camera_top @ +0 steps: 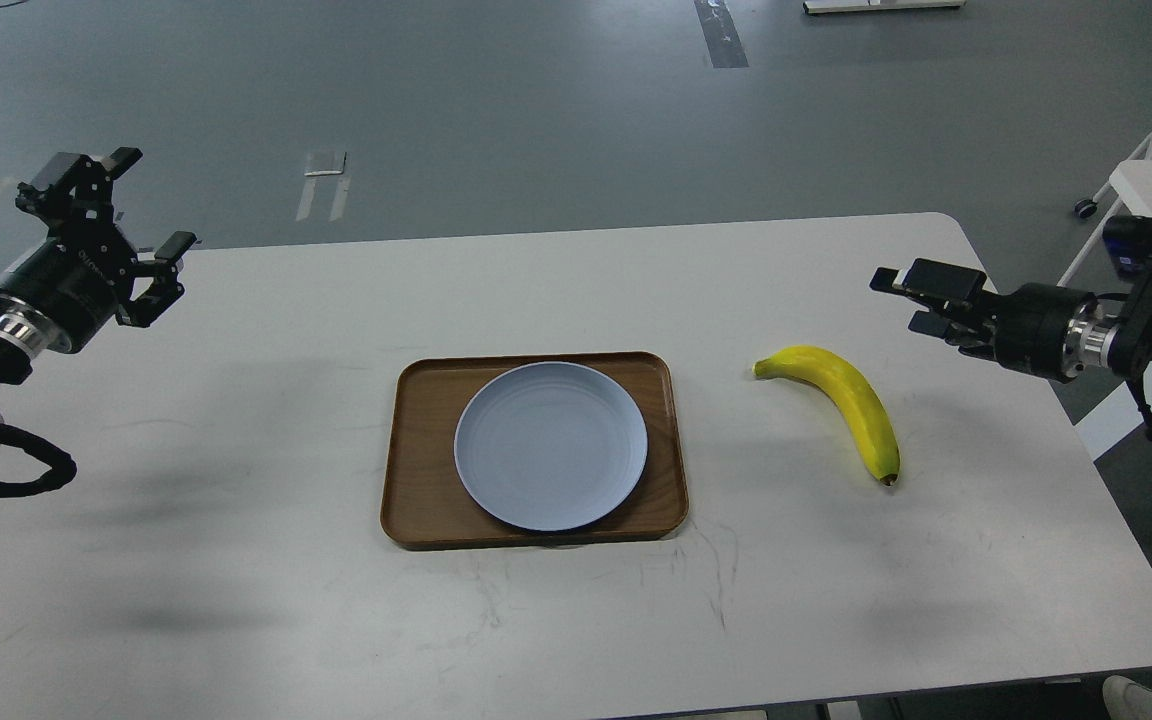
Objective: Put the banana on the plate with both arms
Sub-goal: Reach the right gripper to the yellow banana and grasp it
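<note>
seen from the head camera, the right gripper (921,295) hovers with fingers apart, empty; the banana (841,400) lies on the white table (236,560) just below and inward of it. the left gripper (131,220) is spread open, well apart from the plate (550,445) on its wooden tray (416,500). best to descend over the banana's middle, fingers straddling its width.
</note>
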